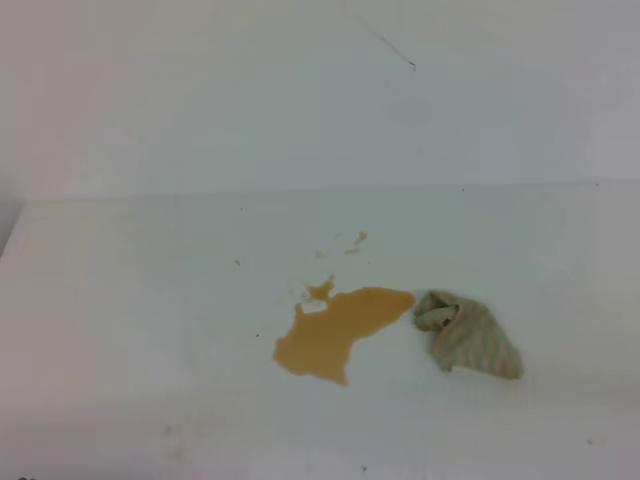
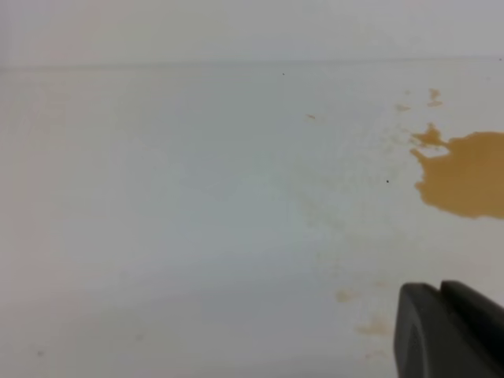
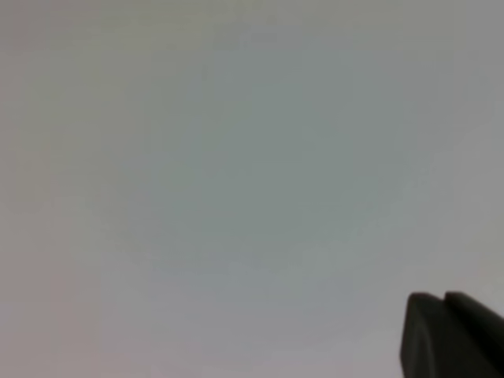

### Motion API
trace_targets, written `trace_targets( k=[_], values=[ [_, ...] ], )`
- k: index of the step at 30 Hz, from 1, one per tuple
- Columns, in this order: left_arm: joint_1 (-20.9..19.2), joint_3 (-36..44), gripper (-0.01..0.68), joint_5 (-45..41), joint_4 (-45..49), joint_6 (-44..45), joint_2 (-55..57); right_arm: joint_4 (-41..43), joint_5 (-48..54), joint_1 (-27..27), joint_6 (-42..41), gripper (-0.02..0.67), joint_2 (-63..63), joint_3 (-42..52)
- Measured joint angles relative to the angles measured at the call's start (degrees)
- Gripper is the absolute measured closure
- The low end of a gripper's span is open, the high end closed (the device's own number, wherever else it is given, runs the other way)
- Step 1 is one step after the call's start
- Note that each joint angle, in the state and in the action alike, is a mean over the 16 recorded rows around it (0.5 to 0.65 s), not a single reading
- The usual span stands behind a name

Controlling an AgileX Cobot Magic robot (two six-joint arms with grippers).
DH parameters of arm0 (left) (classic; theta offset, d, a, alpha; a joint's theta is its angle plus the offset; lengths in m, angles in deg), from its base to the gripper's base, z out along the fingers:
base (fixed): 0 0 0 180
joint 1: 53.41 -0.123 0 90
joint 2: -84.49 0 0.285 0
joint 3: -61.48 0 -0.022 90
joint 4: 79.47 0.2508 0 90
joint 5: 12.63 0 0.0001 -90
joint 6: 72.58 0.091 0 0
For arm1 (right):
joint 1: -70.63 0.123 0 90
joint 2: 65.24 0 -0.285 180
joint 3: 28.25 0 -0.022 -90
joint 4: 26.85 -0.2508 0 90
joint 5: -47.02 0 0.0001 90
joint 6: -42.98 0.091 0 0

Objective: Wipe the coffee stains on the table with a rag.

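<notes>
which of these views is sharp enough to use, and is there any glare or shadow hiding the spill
Exterior high: soft but usable, even light, no glare; coffee stains and rag clear. Left wrist: mildly blurred, puddle edge visible, dark end effector out of focus. Right wrist: featureless grey blur, only the end effector corner.

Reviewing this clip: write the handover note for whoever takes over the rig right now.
Right end effector: shut, holding nothing, only its dark tip shows at the corner of its wrist view.
Left end effector: only a dark tip in view, open or shut unclear; nothing seen in it.
Coffee stains: orange-brown puddle mid-table, small droplets beyond it, not wiped.
Rag: bunched, lying just right of the puddle, at its edge.
Done: nothing yet.
Left: pick up the rag, wipe puddle and droplets.
</notes>
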Motion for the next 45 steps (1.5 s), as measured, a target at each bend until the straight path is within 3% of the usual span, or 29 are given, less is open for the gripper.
trace_targets(
  k=[6,13,26,32,39,45],
  values=[
    [0.0,0.1,0.672,0.1,0.0,0.0,0.0,1.8,7.9,0.1,0.8,0.652,-5.4,-7.4],
    [0.0,0.1,0.672,0.1,0.0,0.0,0.0,7.2,18.1,0.1,-1.5,0.652,-21.0,-19.4],
    [0.0,0.1,0.672,0.1,0.0,0.0,0.0,17.9,21.5,1.5,-6.6,0.652,-52.8,-33.3],
    [0.0,0.1,0.672,0.1,0.0,0.0,0.0,20.9,30.3,6.3,-8.6,0.652,-64.2,-40.8],
    [0.0,0.1,0.672,0.1,0.0,0.0,0.0,21.7,45.4,15.5,-13.6,0.647,-78.3,-52.9],
    [0.0,0.1,0.672,0.1,0.0,0.0,0.0,18.2,52.6,21.4,-17.5,0.588,-88.9,-60.9]
  ],
)
